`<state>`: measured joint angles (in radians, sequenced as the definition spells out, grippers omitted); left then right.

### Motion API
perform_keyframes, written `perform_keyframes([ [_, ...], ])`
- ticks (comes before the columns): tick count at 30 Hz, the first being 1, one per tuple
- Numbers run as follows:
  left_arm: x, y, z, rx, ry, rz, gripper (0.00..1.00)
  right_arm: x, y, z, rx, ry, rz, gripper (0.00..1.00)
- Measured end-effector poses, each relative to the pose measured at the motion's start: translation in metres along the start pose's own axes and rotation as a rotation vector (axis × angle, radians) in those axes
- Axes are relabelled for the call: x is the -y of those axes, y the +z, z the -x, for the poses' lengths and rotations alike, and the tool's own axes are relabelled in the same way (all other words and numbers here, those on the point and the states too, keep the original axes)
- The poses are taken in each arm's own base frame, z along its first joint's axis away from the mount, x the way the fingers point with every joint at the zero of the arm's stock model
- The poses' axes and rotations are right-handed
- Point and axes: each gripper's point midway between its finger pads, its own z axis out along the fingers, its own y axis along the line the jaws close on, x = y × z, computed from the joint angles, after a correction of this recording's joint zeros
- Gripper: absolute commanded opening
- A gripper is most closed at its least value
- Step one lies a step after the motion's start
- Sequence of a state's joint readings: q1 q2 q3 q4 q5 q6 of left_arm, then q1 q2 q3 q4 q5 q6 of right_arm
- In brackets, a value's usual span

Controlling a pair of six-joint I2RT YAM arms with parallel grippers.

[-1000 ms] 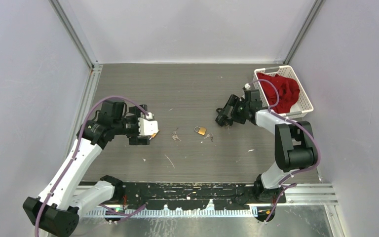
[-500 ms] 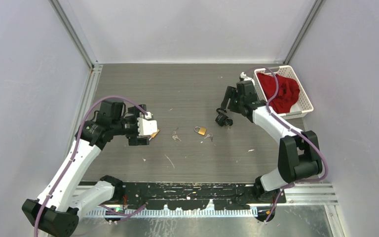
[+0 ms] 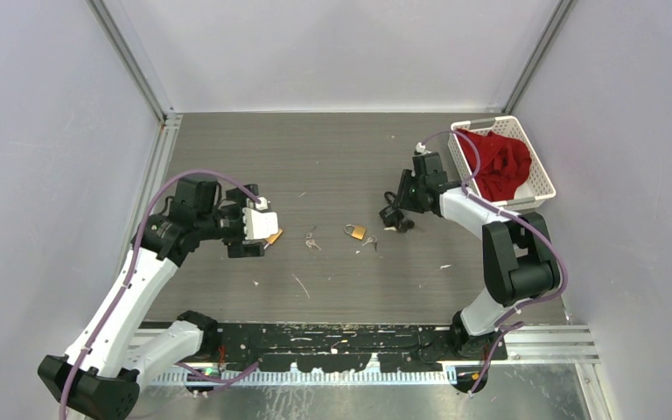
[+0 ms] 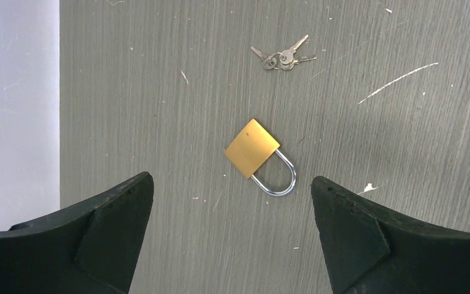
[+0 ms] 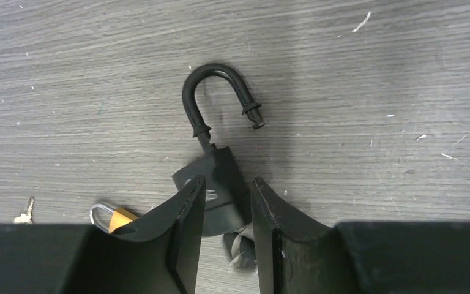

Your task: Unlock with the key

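Well off walls (image 3: 332, 52): black padlock (image 5: 220, 171), keys (image 4: 279, 58).

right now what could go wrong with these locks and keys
1. The left gripper hangs open above the brass padlock, whose shackle is shut. The keys lie apart from it, and closing this high up would grab only air.
2. The right gripper has its fingers close above the black padlock, whose shackle is swung open. The fingers don't hold it yet, so the lock might twist or slip.
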<state>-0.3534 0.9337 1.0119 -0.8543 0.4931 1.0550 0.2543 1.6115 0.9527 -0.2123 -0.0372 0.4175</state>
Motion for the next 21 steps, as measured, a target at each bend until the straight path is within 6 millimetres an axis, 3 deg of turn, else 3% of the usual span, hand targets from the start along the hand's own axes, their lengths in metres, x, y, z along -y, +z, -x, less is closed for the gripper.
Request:
perform_keyframes([
  [4, 0.0, 0.0, 0.0, 0.0, 0.0, 0.0, 0.99, 0.004, 0.0, -0.002, -0.003, -0.001, -0.016, 0.43],
  [9, 0.0, 0.0, 0.0, 0.0, 0.0, 0.001, 0.99, 0.008, 0.0, -0.004, -0.01, -0.001, -0.037, 0.61],
  [13, 0.0, 0.0, 0.0, 0.0, -0.002, 0.001, 0.99, 0.0, -0.012, 0.004, 0.029, -0.012, -0.026, 0.68],
  [17, 0.001, 0.0, -0.001, -0.005, -0.025, 0.002, 0.99, -0.037, -0.034, 0.009, 0.095, -0.092, 0.045, 0.69],
  [21, 0.002, 0.001, -0.003, -0.016, -0.058, 0.0, 0.99, -0.082, -0.046, -0.01, 0.112, -0.205, 0.173, 0.69],
])
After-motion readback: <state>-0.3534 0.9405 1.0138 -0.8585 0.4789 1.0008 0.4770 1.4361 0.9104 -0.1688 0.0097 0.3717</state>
